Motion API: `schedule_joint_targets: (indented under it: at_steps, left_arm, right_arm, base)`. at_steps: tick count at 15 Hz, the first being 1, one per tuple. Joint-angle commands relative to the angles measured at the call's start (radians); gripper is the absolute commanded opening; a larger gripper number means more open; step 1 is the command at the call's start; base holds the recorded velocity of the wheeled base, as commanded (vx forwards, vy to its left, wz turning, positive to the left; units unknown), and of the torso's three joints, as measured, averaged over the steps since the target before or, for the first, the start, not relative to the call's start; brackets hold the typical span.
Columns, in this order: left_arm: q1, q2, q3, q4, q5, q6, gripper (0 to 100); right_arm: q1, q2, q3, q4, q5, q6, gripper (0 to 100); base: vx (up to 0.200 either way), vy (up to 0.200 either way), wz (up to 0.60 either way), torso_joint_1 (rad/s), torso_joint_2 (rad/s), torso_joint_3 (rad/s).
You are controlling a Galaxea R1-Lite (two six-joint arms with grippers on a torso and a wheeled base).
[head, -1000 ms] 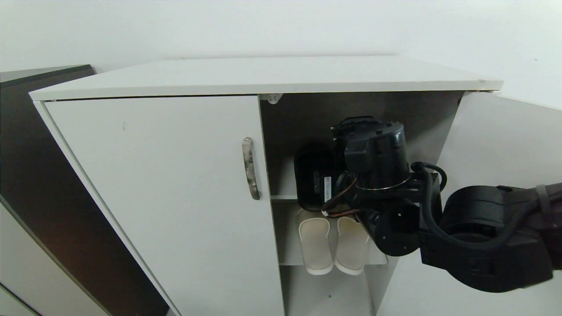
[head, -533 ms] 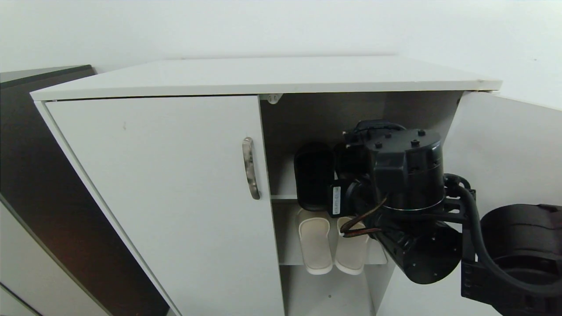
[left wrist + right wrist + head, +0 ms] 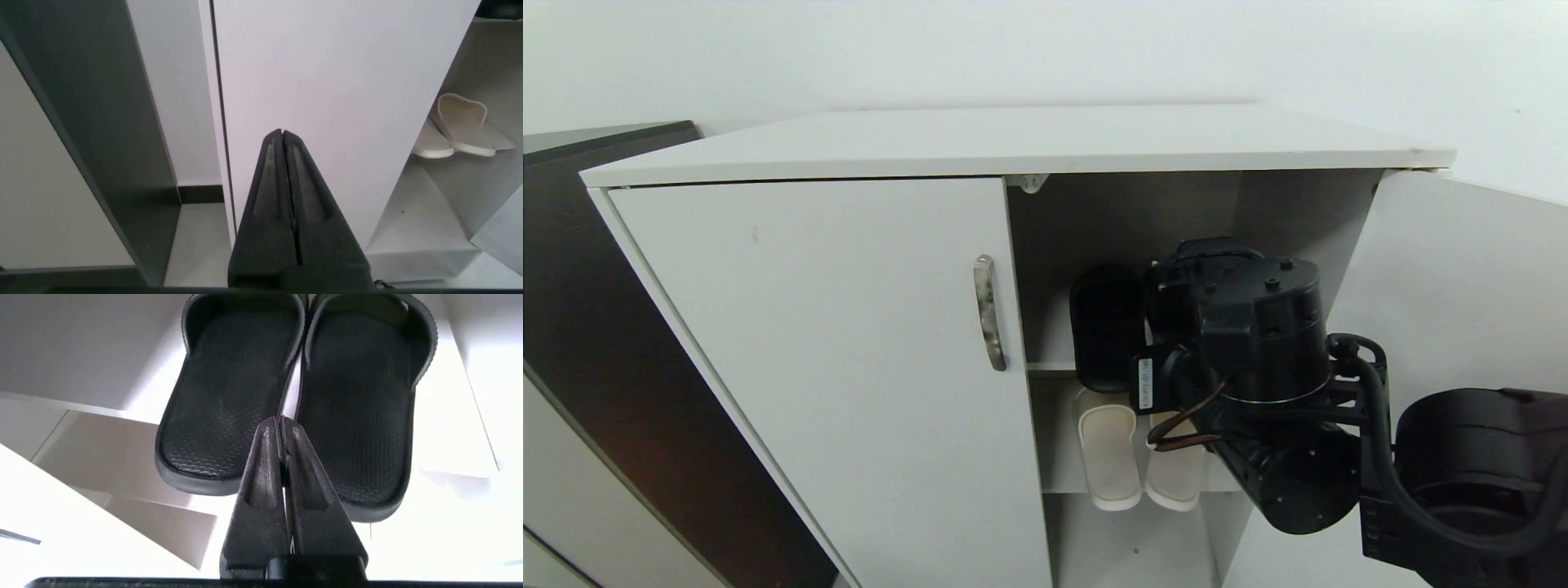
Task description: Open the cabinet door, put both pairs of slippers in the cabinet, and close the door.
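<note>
The white cabinet has its left door closed and its right door swung open. A pair of black slippers lies on the upper shelf, heels outward. A pair of white slippers rests on the shelf below. My right arm's wrist hangs in front of the opening and covers part of both pairs. My right gripper is shut and empty, its tip just off the heels of the black slippers, in line with the gap between them. My left gripper is shut and faces the closed left door, with the white slippers off to one side.
The closed door carries a metal handle beside the opening. A dark panel stands to the left of the cabinet. The bottom compartment lies under the white slippers. In the left wrist view, a grey panel stands beside the cabinet.
My right arm has drawn back to the right, its wrist turned, then eased slightly left. Both pairs of slippers have stayed where they were.
</note>
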Motion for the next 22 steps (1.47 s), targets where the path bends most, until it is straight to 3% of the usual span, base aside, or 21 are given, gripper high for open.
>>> schedule_joint_targets:
  at_steps: [1,15,22]
  left_arm:
    - [0.000,0.001,0.000,0.000,0.000,0.000,0]
    - [0.000,0.001,0.000,0.000,0.000,0.000,0]
    - [0.000,0.001,0.000,0.000,0.000,-0.002,0]
  right_arm:
    - [0.000,0.009,0.000,-0.001,0.000,-0.001,0]
    - [0.000,0.015,0.049,-0.003,0.001,0.002,0]
    - [-0.001,0.021,0.089,-0.076,0.004,-0.033,0]
  base:
    - [0.000,0.000,0.00,0.000,0.00,0.000]
    - [-0.200,0.000,0.00,0.003,0.00,0.002]
    - [-0.200,0.000,0.00,0.002,0.00,0.004]
